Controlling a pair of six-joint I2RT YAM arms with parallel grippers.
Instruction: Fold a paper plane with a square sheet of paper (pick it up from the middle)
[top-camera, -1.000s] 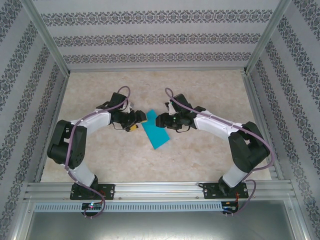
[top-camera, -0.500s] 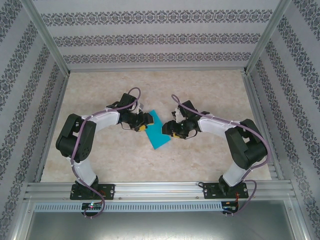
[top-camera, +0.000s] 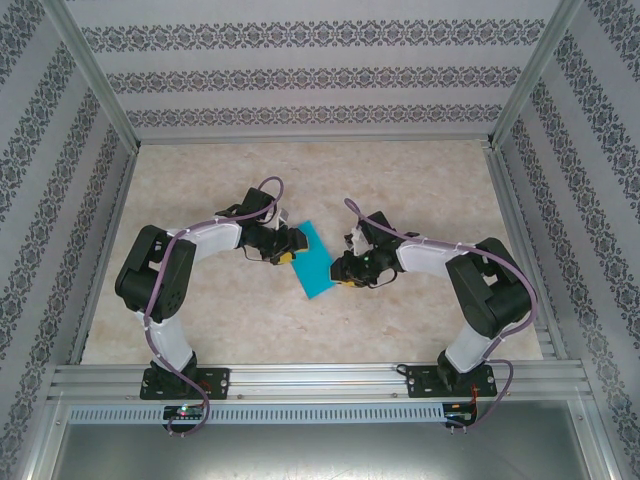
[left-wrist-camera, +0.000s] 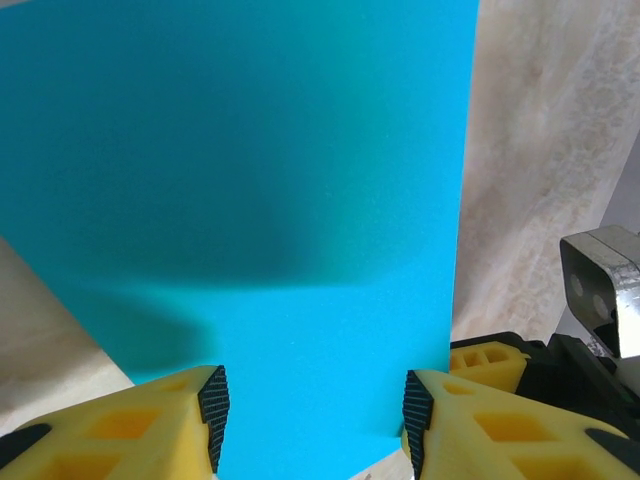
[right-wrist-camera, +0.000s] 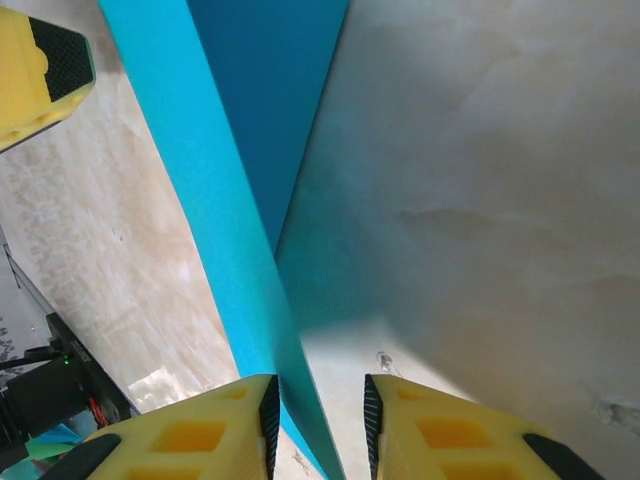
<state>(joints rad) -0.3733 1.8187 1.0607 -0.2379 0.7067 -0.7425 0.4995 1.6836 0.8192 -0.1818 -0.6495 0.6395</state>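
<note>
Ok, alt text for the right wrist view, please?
Teal-blue paper, creased lengthwise, runs diagonally from the top edge down into the narrow gap between the right gripper's two yellow fingers at the bottom. Beige marbled table lies on both sides, and another yellow finger with a black pad shows in the top left corner.

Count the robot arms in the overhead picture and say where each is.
2. The left arm reaches in from the left, the left gripper at the teal paper's upper-left edge; the right arm reaches from the right, the right gripper at its lower-right edge.
</note>
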